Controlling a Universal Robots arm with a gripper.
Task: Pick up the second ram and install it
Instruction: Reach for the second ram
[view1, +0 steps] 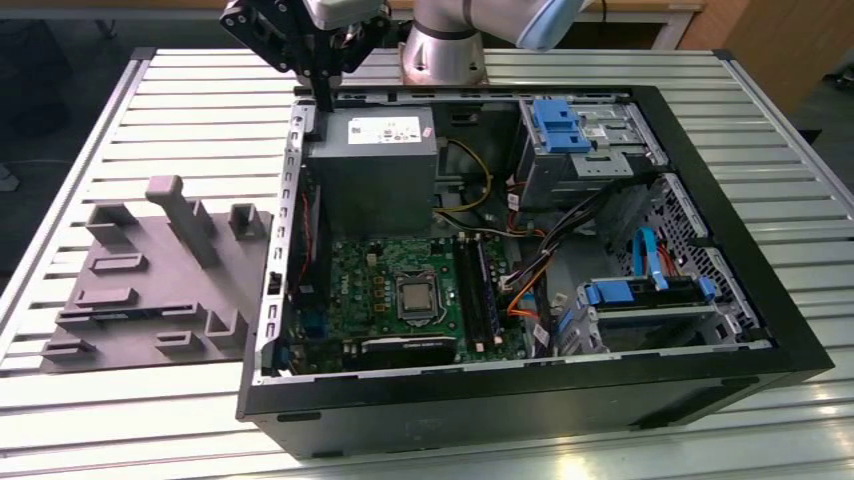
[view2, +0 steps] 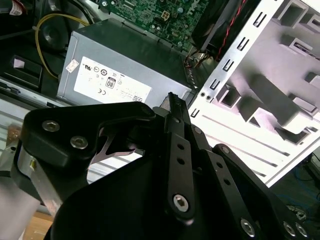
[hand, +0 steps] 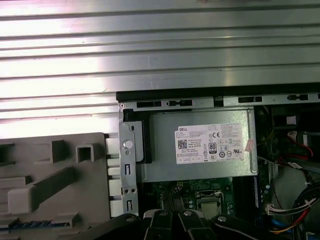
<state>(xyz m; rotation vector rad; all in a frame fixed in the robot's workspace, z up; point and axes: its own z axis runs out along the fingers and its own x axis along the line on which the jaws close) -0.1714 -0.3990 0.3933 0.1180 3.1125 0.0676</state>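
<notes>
My gripper (view1: 324, 100) hangs over the back corner of the open computer case (view1: 747, 250), on the exterior view's left, just above the grey power supply (view1: 371, 150). In the second wrist view its fingertips (view2: 172, 102) are pressed together and nothing shows between them. A thin dark strip with small blocks, which looks like the second ram (hand: 37, 223), lies flat in the grey fixture (hand: 55, 145). In the exterior view this ram (view1: 114, 315) sits low in the fixture (view1: 134, 340), well away from the gripper. The green board (view1: 387, 290) with its long black slots (view1: 474, 285) lies inside the case.
Grey plastic uprights (view1: 187, 225) rise from the fixture between the gripper and the strip. The case's metal side wall (view1: 283, 250) stands between fixture and board. Cables (view1: 534, 270) and blue drive brackets (view1: 561, 125) crowd the case on the exterior view's right. Slatted metal table (view1: 160, 80) all around.
</notes>
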